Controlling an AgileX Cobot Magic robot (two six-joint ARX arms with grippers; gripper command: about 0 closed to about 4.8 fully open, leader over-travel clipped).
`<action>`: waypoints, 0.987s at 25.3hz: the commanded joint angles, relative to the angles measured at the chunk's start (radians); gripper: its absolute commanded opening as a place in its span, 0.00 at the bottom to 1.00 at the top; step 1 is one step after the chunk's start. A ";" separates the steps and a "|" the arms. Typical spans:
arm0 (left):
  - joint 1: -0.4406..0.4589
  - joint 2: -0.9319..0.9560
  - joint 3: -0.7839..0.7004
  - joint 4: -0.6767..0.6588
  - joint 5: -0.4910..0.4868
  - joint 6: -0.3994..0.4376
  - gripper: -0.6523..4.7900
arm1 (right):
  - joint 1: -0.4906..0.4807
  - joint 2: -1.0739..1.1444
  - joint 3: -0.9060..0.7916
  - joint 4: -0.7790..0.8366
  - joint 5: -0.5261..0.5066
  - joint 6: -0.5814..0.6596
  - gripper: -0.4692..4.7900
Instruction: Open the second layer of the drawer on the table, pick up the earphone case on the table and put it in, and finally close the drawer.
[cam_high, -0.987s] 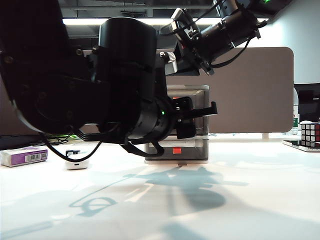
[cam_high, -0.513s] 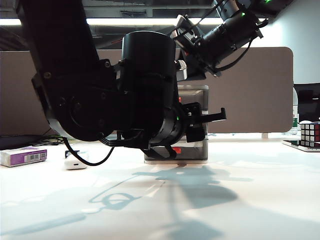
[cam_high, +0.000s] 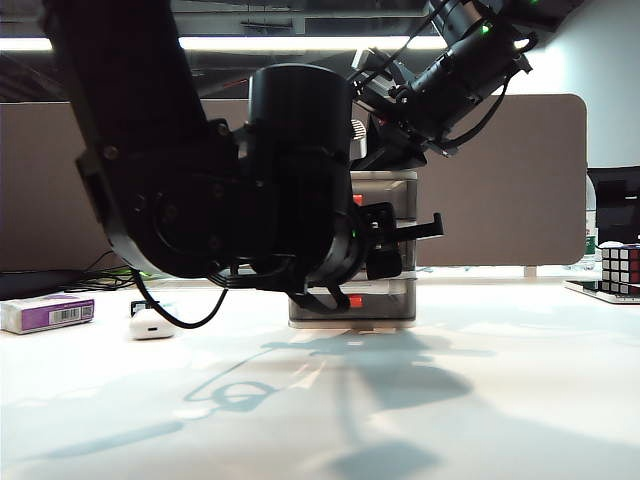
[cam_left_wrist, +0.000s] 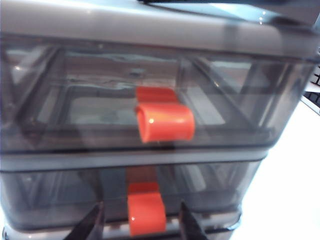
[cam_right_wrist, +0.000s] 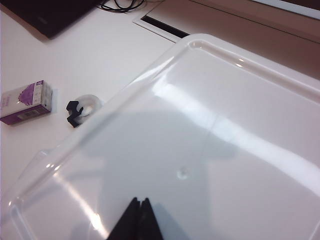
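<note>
The white table (cam_high: 520, 380) spreads wide and mostly bare below both arms. On it, straight ahead of the left gripper (cam_left_wrist: 137, 222), stands the drawer (cam_high: 395, 185), its white frame holding three smoky tiers. In the left wrist view the gripper's two dark fingertips stand parted either side of the lower red-orange tab (cam_left_wrist: 146, 214), touching nothing and holding nothing; the upper tab (cam_left_wrist: 165, 121) sits above them on a closed tier. Whether the flanked tab belongs to the second layer (cam_left_wrist: 60, 195) is not certain, since the unit's bottom edge is cut off in that view. The right gripper (cam_right_wrist: 138, 220) rests over the unit's clear top panel (cam_right_wrist: 210, 130), its tips pressed together and empty, seemingly bracing the unit.

My reading is that the opening step is in hand: the tab should be centred between the fingers, pinched squarely, then drawn straight out along the runners so the light unit does not skid or tilt.

The earphone case (cam_high: 152, 324) lies on the table well off to the left gripper's left, with a small black object (cam_right_wrist: 74, 112) touching it and a purple-and-white box (cam_high: 47, 313) further out. A Rubik's cube (cam_high: 620, 266) sits far to the right. The table in front of the unit appears free for the tier to slide out.
</note>
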 joint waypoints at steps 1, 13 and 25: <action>0.003 0.021 0.023 0.001 0.004 0.002 0.46 | 0.001 0.000 -0.002 -0.040 0.002 -0.005 0.08; -0.005 0.031 0.040 0.010 -0.017 -0.001 0.46 | 0.002 0.000 -0.002 -0.046 0.003 -0.005 0.08; -0.019 0.031 0.040 0.018 -0.087 0.001 0.46 | 0.002 0.000 -0.002 -0.051 0.003 -0.005 0.08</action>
